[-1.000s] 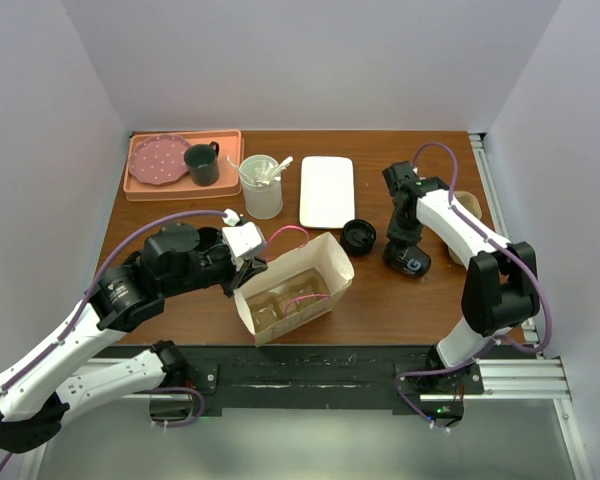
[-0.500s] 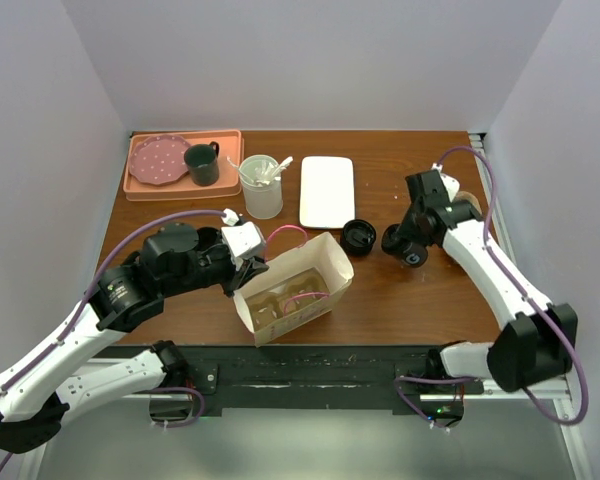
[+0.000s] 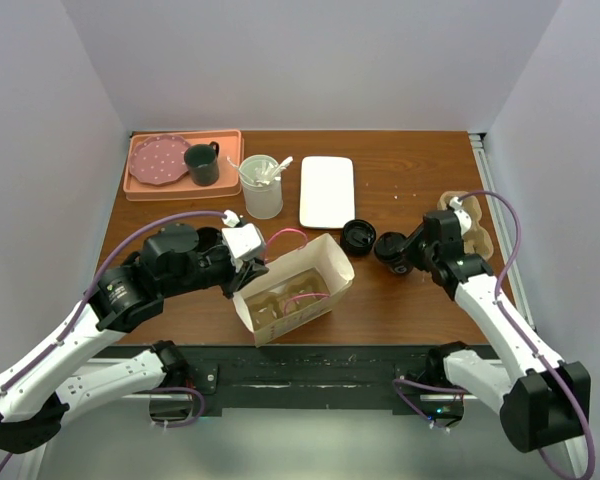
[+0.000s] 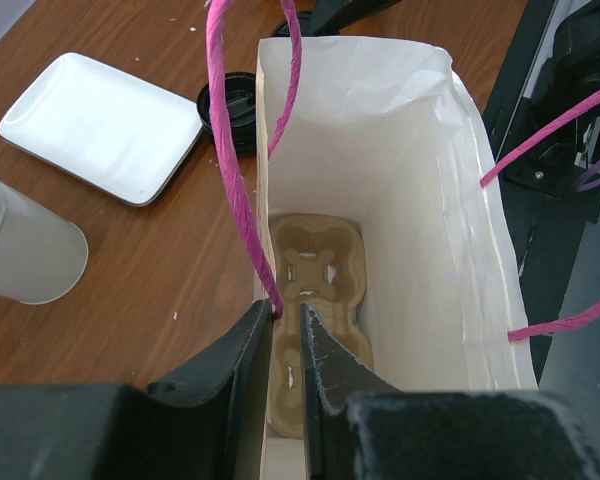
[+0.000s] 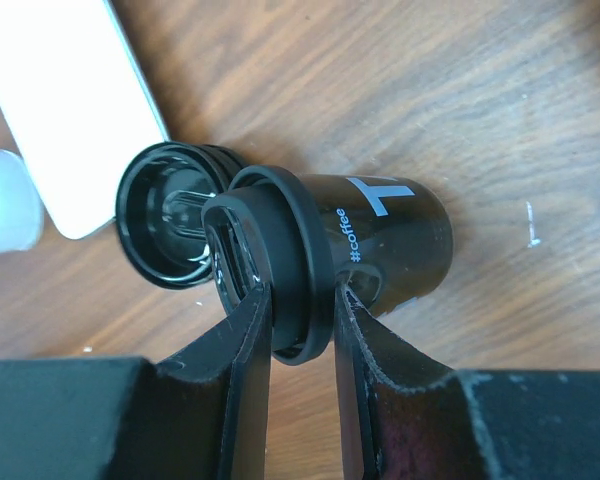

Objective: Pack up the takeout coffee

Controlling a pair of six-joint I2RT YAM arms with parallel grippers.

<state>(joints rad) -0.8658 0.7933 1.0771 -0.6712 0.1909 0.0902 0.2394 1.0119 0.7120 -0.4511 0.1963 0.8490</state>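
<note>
A white paper bag with pink handles lies open at the table's middle. A brown cardboard cup carrier sits inside it. My left gripper is shut on the bag's left wall beside a pink handle. A black takeout coffee cup with "#coffee" printed on it is tilted but nearly upright just above the table, right of the bag. My right gripper is shut on the rim of its lid. A second black round lid or cup rests just left of it.
A white rectangular plate lies behind the bag. A clear plastic cup with stirrers stands left of it. A salmon tray with a pink plate and a dark mug is at the back left. Another brown carrier sits at the right edge.
The right arm has swung outward and down to the right, and the black cup in its grip went from lying sideways to nearly upright, shifting slightly left. The left arm and bag stayed put.
</note>
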